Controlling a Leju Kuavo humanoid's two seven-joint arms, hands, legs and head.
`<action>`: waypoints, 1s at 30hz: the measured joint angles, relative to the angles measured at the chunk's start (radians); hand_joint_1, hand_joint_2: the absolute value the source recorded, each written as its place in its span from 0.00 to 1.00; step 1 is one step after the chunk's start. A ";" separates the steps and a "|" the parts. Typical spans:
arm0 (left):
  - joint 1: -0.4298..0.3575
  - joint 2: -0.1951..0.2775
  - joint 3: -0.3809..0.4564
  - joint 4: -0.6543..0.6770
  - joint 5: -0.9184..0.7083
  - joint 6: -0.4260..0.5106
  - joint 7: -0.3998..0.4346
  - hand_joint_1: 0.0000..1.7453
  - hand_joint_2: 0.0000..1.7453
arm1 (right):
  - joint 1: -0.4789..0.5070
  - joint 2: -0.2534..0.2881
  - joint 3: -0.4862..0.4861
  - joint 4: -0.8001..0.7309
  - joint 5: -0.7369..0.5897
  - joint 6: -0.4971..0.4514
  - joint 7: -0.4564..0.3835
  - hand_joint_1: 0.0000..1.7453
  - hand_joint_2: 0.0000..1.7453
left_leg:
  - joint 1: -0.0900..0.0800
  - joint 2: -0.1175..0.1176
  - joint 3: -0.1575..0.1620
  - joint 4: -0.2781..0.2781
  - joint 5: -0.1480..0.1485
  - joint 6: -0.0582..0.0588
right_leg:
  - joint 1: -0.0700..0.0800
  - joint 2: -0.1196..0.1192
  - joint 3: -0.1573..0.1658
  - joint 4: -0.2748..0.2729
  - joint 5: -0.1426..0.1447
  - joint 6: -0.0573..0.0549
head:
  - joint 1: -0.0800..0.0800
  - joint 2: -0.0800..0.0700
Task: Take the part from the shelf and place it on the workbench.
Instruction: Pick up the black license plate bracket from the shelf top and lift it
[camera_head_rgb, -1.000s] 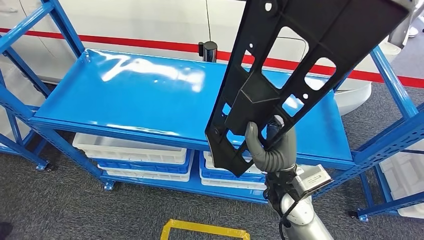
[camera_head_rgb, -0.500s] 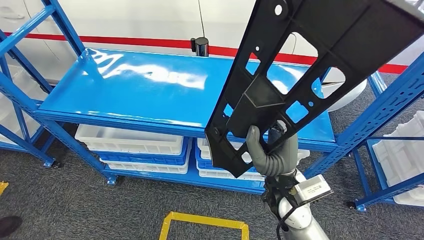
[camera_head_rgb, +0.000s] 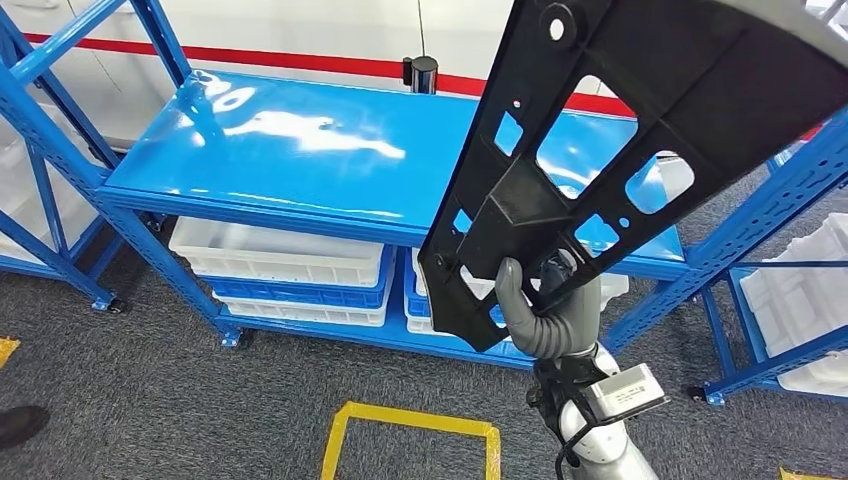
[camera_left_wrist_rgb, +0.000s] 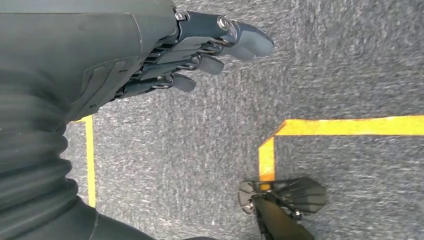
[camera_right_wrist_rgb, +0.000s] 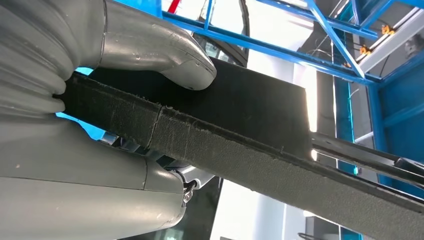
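A long black plastic part (camera_head_rgb: 610, 150) with several cut-outs stands tilted in the air in front of the blue shelf (camera_head_rgb: 300, 160). My right hand (camera_head_rgb: 545, 310) grips its lower end, thumb on the near face. The right wrist view has that thumb (camera_right_wrist_rgb: 170, 50) pressed on the black part's edge (camera_right_wrist_rgb: 225, 145). My left hand (camera_left_wrist_rgb: 200, 45) hangs over grey carpet with its fingers loosely curled and holds nothing.
White trays (camera_head_rgb: 280, 265) lie stacked on the shelf's lower level. A second blue rack with white bins (camera_head_rgb: 800, 300) stands at the right. Yellow tape (camera_head_rgb: 410, 425) marks a rectangle on the grey floor. A black post (camera_head_rgb: 425, 75) stands behind the shelf.
The whole view has shifted, so the camera has moved relative to the shelf. The part stays in my right hand, held at about the same tilt.
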 joint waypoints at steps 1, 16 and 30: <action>0.000 0.000 0.000 0.000 0.000 0.000 0.000 0.00 1.00 | 0.000 0.000 0.000 0.000 0.000 0.000 0.000 1.00 1.00 | 0.000 0.000 -0.008 0.000 0.007 -0.002 | 0.000 0.000 0.039 -0.049 0.018 0.007 | 0.000 0.000; 0.001 0.002 0.000 0.000 -0.007 -0.003 0.012 0.00 1.00 | 0.002 0.003 -0.006 -0.005 0.017 0.000 -0.007 1.00 1.00 | 0.005 0.001 -0.054 0.240 -0.128 -0.064 | 0.003 -0.003 0.134 -0.301 0.125 -0.041 | -0.002 0.000; -0.004 0.008 -0.005 0.000 -0.024 -0.003 0.020 0.00 1.00 | 0.013 0.001 -0.011 -0.008 0.020 -0.001 -0.009 1.00 1.00 | 0.001 0.002 0.012 -0.005 -0.007 0.003 | 0.002 -0.002 -0.012 0.008 -0.014 -0.005 | 0.005 0.000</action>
